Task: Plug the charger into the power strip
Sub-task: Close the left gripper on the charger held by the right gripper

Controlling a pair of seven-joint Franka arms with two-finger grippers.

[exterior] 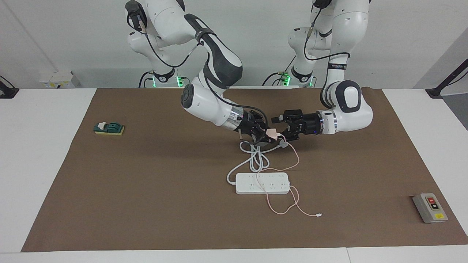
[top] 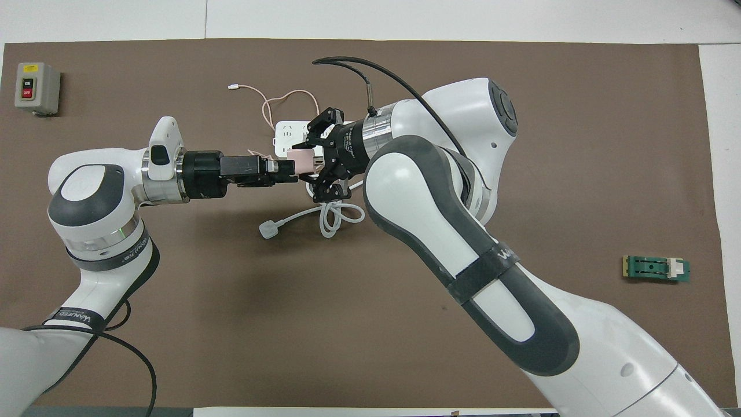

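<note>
Charger (exterior: 271,133) in pale pink is held off the worktop (exterior: 146,204) by the right gripper (exterior: 266,134), whose fingers are closed on the small cube. It is held over the coiled white cord (exterior: 256,160) of the power strip (exterior: 262,183). From the cube a thin pink cable (exterior: 292,162) hangs down, is draped across the strip and ends in a tiny white connector (exterior: 319,215) lying on the brown mat (exterior: 146,175), at about four o'clock from the strip in the facing view.

Left gripper (exterior: 280,128) is brought up against the charger from the left arm's end of the worktop, at about three o'clock from the cube in the facing view; its fingers are spread wide with the cube at their tips. Whether they touch it cannot be told.

Power strip is seen lying flat on the mat, farther from the robots than the held charger, at six o'clock from it in the facing view. Its white three-pin plug (top: 268,230) rests on the mat beside the coil, nearer to the robots than the strip.

Grey switch box (exterior: 430,207) with red and yellow buttons is set at the mat's corner toward the left arm's end. Green block (exterior: 108,128) on a yellow base lies toward the right arm's end, well apart from everything else.
</note>
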